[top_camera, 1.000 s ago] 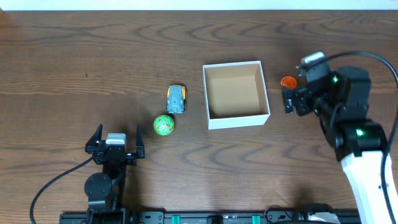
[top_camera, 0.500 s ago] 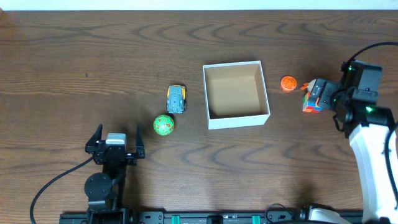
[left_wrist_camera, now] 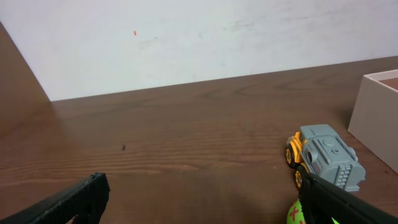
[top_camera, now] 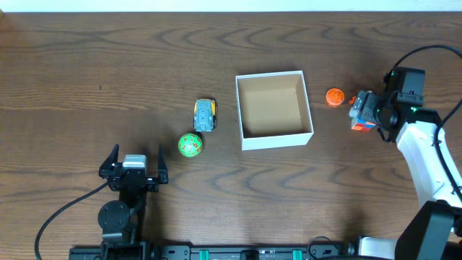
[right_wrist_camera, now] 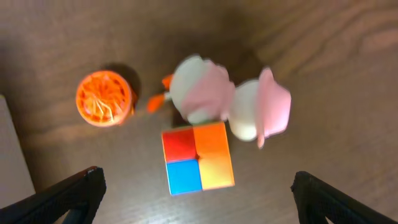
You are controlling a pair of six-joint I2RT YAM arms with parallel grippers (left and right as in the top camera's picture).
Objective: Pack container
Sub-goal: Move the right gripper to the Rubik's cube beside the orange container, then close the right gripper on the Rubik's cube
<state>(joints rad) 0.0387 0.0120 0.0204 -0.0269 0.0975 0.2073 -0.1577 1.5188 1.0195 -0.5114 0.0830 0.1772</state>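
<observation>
Brown wood grain runs across the table (top_camera: 86,58), and the white cardboard box (top_camera: 278,139) stands in the middle of it. It sits square to the edges, and its tan floor is bare, with no toy in it. I judge the packing has not started and that I am on the first pick.

My right gripper (right_wrist_camera: 199,198) hangs over a cluster of three toys well to the right of the box. Its fingers are spread wide, one at each lower corner of the wrist view, and they hold nothing. My left gripper (top_camera: 137,153) is at the near left of the table, also spread and empty, and it faces the two toys on that side.

Those are a grey and yellow truck (top_camera: 205,115) just left of the box and a green ball (top_camera: 190,145) near it, closer to me.

Under my right wrist lies a pink and white soft toy (right_wrist_camera: 230,106), too blurred for me to say what it is. Below it is a colour cube (right_wrist_camera: 198,157) with red, orange, blue and yellow faces. The toy's lower edge seems to meet the cube's top corner, though I cannot tell if they touch. An orange disc (right_wrist_camera: 104,98) lies apart to the left, nearest the box.

The cube sits most squarely between my fingers, so it looks the likeliest target. The next move would be to come straight down, straddle its two free sides, close on it without snagging the soft toy, then lift and carry it left over the box wall.
</observation>
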